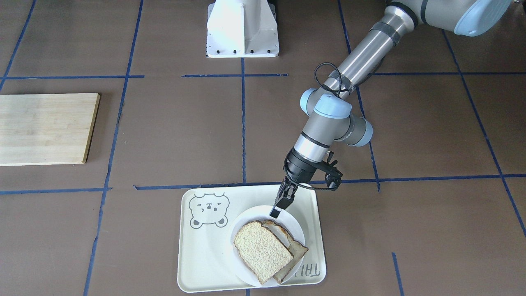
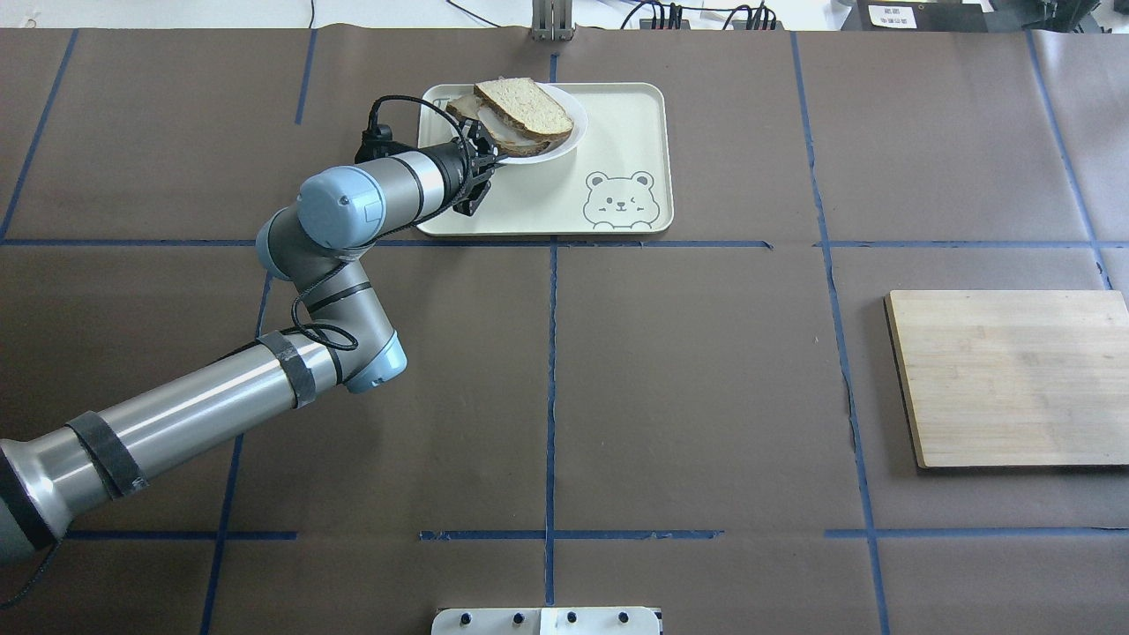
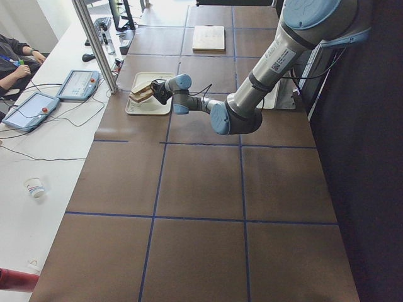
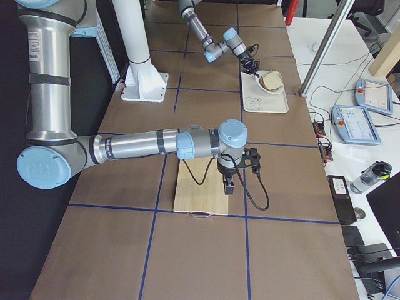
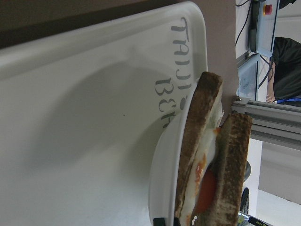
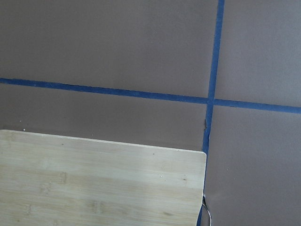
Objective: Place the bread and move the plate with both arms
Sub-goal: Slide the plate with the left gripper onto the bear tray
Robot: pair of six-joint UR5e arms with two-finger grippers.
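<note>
The plain bread slice [image 1: 263, 250] lies askew on top of the egg-bearing slice [image 1: 295, 246] on the white plate [image 1: 251, 214], which is held tilted over the cream bear tray [image 1: 205, 255]. My left gripper [image 1: 276, 211] is at the plate's rim on the robot's side, fingers closed on the rim. The left wrist view shows the plate [image 5: 164, 188] edge-on with the bread [image 5: 236, 155] over egg and something red. My right gripper [image 4: 226, 186] hovers over the wooden board [image 4: 200, 187]. It shows only in the exterior right view, so I cannot tell whether it is open or shut.
The tray [image 2: 617, 115] sits at the table's far edge, centre-left in the overhead view. The wooden board [image 2: 1014, 379] lies on the robot's right side. The white fixed base [image 1: 242, 28] stands at the robot's edge. Blue tape lines cross the brown table.
</note>
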